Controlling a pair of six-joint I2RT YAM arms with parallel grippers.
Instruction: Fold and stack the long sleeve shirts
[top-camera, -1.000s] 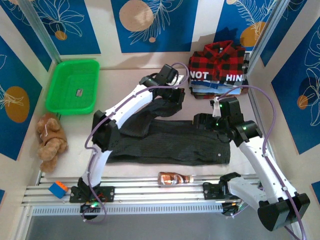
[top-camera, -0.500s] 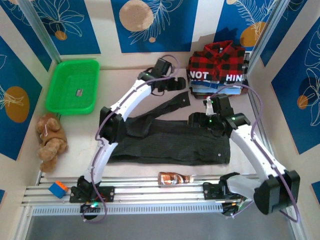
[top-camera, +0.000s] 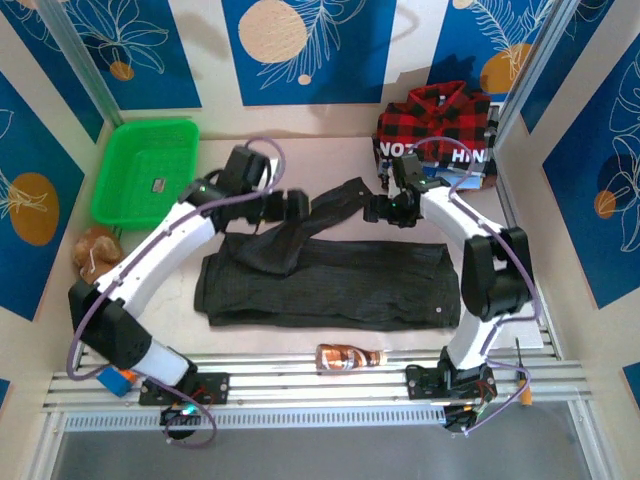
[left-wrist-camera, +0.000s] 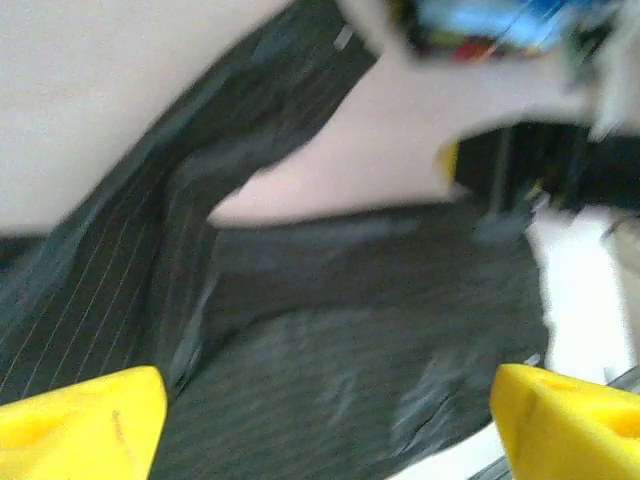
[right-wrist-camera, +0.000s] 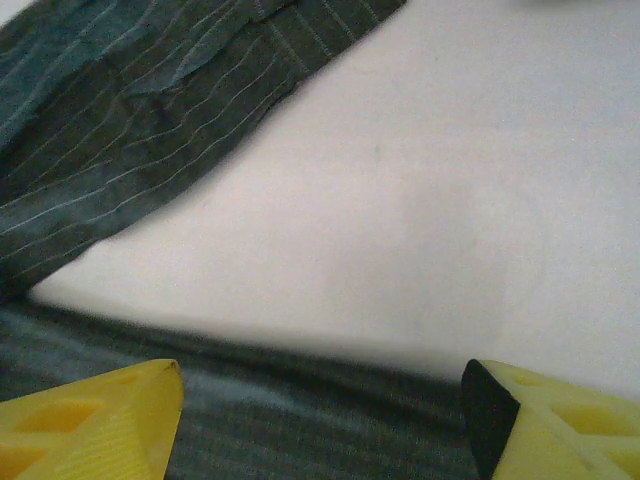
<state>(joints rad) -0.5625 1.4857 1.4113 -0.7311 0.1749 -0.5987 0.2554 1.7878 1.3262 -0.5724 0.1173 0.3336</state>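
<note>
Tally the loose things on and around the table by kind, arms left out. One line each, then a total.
Shirts: 3 told apart: charcoal shirt, plaid shirt, blue shirt under it; the pile's other layers cannot be counted
Green basket: 1
Plush toy: 1
Bottle: 1
Block: 1
Small thing in the basket: too small to tell, left uncounted
Total: 7

The left arm stretches from the near left corner of the bench (top-camera: 310, 160) toward its middle, left tool (top-camera: 296, 206) pointing right, yellow fingers (left-wrist-camera: 80, 425) spread wide. The right arm rises, then angles left, right tool (top-camera: 374, 209) facing the other, fingers (right-wrist-camera: 90, 420) likewise apart.
</note>
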